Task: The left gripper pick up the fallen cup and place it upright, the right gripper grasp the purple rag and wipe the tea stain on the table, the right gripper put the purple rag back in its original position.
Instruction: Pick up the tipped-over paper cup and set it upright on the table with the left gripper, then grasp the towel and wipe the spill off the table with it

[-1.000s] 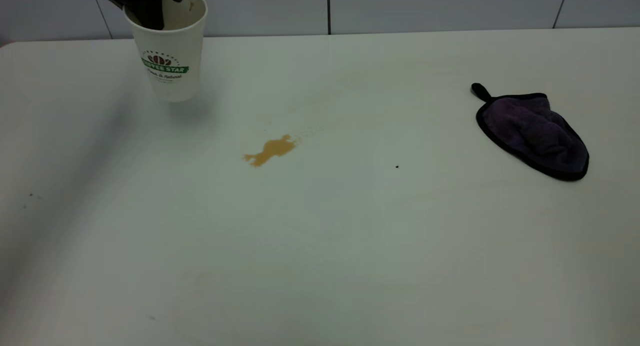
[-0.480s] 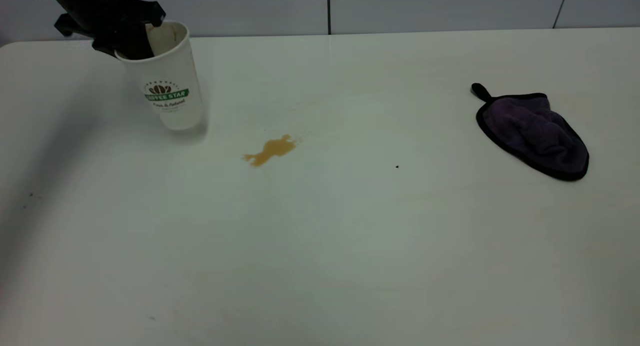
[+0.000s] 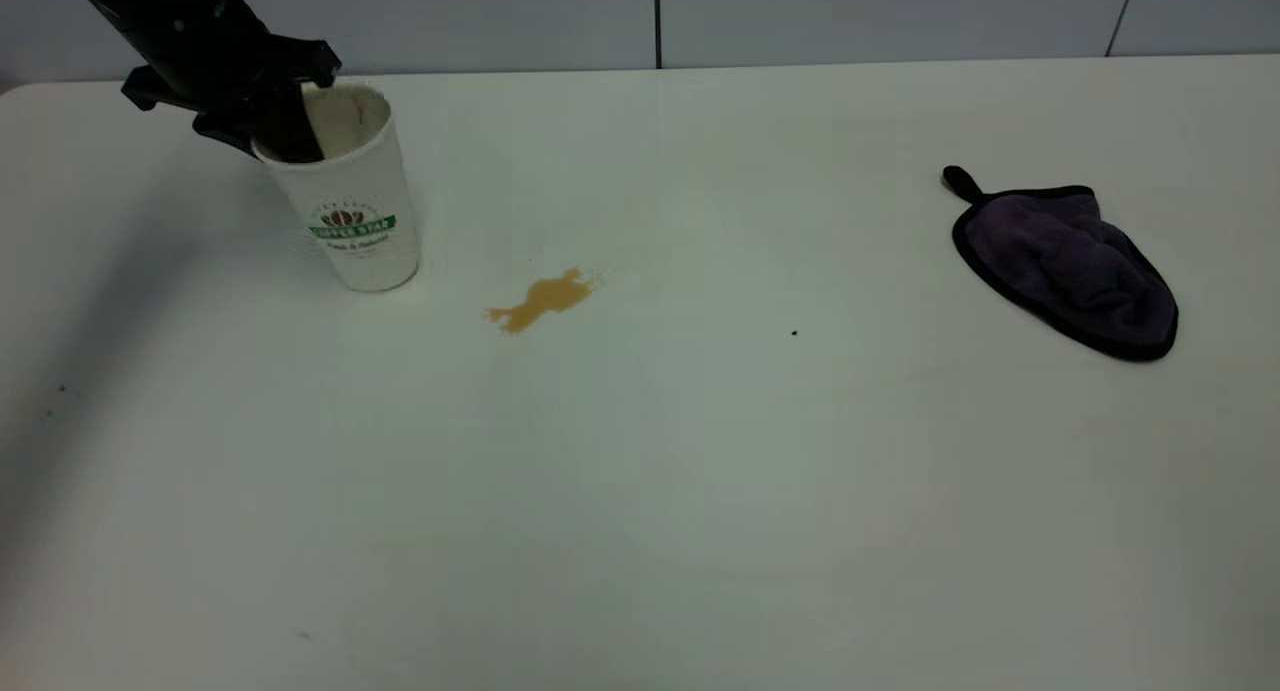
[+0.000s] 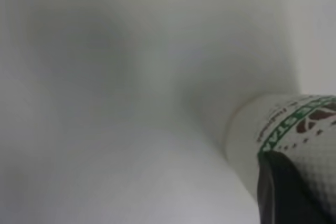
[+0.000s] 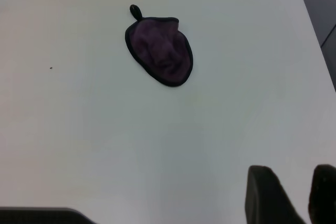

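Note:
The white paper cup (image 3: pixel 360 226) with the green banner stands nearly upright on the table (image 3: pixel 700 471) at the back left, base on the surface. My left gripper (image 3: pixel 285 131) is opening at its rim, one dark finger inside the cup and one outside. In the left wrist view the cup wall (image 4: pixel 294 129) sits against a dark finger (image 4: pixel 283 192). The amber tea stain (image 3: pixel 541 299) lies just right of the cup. The purple rag (image 3: pixel 1070 266) lies flat at the right, also in the right wrist view (image 5: pixel 160 51). My right gripper (image 5: pixel 292 171) hovers open and empty, well away from the rag.
A grey panelled wall runs along the table's far edge. A tiny dark speck (image 3: pixel 794 333) lies between the stain and the rag. The table's edge shows in the right wrist view (image 5: pixel 310 9) beyond the rag.
My left gripper has lowered the cup from above the table down onto the surface, slightly nearer the stain. The rag and stain have not moved.

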### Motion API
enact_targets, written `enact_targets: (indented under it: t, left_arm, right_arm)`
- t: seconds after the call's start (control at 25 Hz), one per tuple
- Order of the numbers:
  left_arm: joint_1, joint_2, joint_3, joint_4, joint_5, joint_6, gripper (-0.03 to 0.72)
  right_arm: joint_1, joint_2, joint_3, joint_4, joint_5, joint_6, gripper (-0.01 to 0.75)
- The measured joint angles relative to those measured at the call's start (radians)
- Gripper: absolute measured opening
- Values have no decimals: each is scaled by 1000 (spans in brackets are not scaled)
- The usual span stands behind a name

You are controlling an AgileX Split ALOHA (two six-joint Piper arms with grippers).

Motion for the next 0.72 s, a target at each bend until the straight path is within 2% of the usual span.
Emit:
enact_targets:
  t: [0.44, 0.52, 0.72]
  left_arm:
    - [3, -42, 0, 7, 12, 15, 636]
    - [3, -99, 0, 7, 30, 24, 661]
    - [6, -273, -3, 7, 147, 23, 647]
  right_arm:
    - [0, 0, 0, 0, 0, 0, 238]
    - [0, 0, 0, 0, 0, 0, 238]
    - [0, 0, 0, 0, 0, 0, 238]
